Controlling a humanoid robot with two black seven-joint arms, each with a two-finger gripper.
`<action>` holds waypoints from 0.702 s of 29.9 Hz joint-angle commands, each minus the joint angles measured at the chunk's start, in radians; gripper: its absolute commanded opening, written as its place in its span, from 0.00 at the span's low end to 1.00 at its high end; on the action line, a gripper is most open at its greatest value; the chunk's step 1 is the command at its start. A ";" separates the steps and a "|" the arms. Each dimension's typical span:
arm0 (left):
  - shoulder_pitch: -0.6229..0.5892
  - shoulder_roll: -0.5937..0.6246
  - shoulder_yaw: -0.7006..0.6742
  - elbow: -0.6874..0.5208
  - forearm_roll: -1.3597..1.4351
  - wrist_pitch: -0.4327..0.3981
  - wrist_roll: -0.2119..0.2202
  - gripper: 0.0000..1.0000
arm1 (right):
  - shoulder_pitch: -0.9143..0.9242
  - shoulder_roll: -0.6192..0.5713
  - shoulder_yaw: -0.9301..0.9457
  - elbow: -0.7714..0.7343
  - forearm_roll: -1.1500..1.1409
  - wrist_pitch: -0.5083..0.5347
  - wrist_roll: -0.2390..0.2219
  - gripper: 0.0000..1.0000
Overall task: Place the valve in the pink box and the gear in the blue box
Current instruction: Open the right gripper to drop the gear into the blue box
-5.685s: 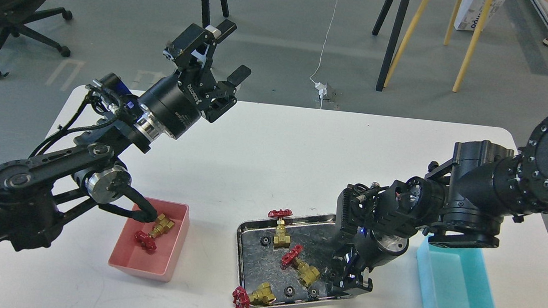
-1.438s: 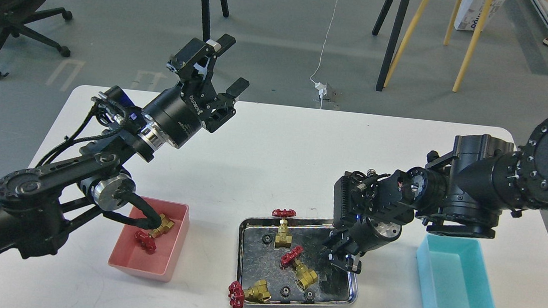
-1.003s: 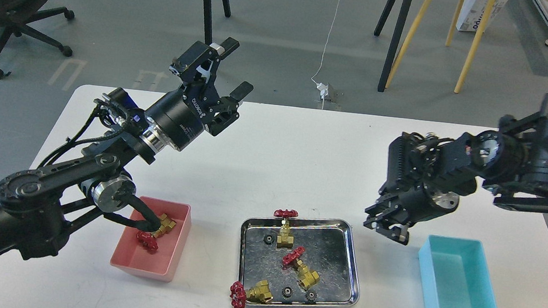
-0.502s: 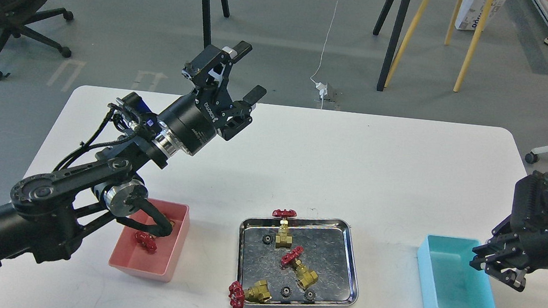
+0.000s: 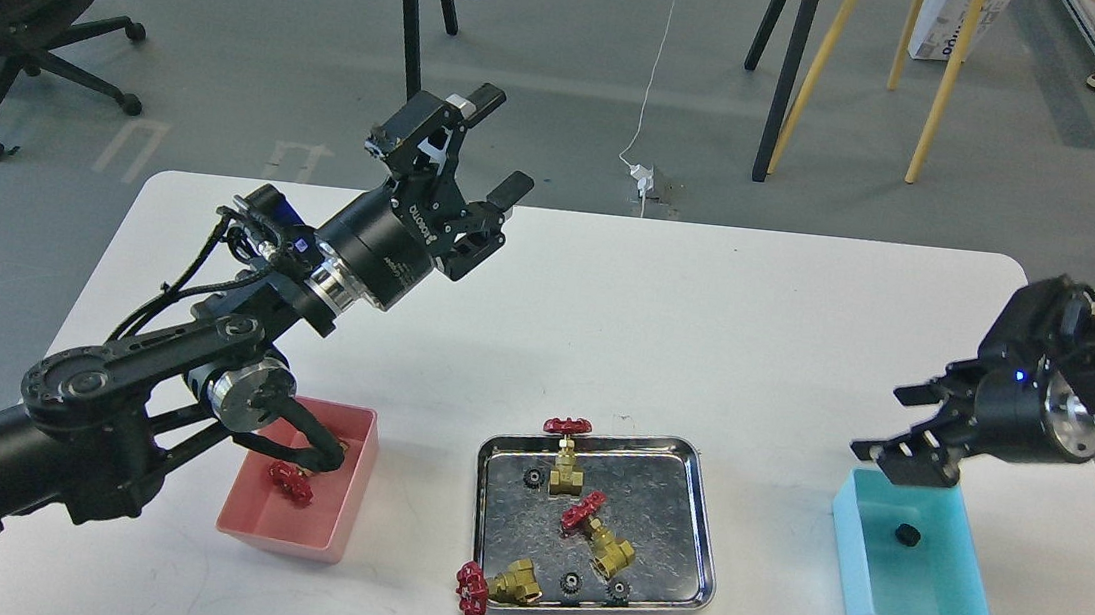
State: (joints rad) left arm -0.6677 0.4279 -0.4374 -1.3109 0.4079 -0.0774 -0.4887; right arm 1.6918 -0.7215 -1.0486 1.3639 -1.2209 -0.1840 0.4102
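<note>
Right gripper (image 5: 902,429) hovers open-fingered over gear (image 5: 906,534) lying in blue box (image 5: 910,614).

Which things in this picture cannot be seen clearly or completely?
- Head view: the brass-yellow valve with a red handwheel in the salmon-pink plastic box is partly hidden by the left arm's black cable.
- The tiny black gear in the turquoise-blue plastic box is too small to show teeth.
- The right arm is cut off by the right edge.

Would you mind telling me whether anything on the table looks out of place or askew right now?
One valve at the steel tray's front-left corner lies across the rim, its red handwheel hanging outside over the table. The pink box also sits slightly skewed to the table edge. Otherwise nothing stands out; a gear lies in the blue box.
</note>
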 commanded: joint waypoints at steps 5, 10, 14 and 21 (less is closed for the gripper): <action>-0.099 0.008 -0.214 0.243 -0.038 -0.315 0.000 0.96 | -0.139 -0.065 0.582 -0.071 1.188 0.225 -0.004 1.00; -0.153 -0.030 -0.319 0.581 -0.291 -0.411 0.000 0.96 | -0.461 -0.047 1.022 -0.241 1.455 0.631 0.042 1.00; -0.200 -0.135 -0.313 0.898 -0.426 -0.411 0.000 0.98 | -0.755 0.147 1.382 -0.518 1.459 0.673 0.036 1.00; -0.201 -0.222 -0.326 0.998 -0.440 -0.411 0.000 0.99 | -0.819 0.393 1.529 -0.821 1.442 0.673 0.041 1.00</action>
State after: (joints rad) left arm -0.8707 0.2186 -0.7543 -0.3217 -0.0241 -0.4892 -0.4887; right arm 0.8757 -0.3969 0.4625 0.6076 0.2227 0.4883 0.4443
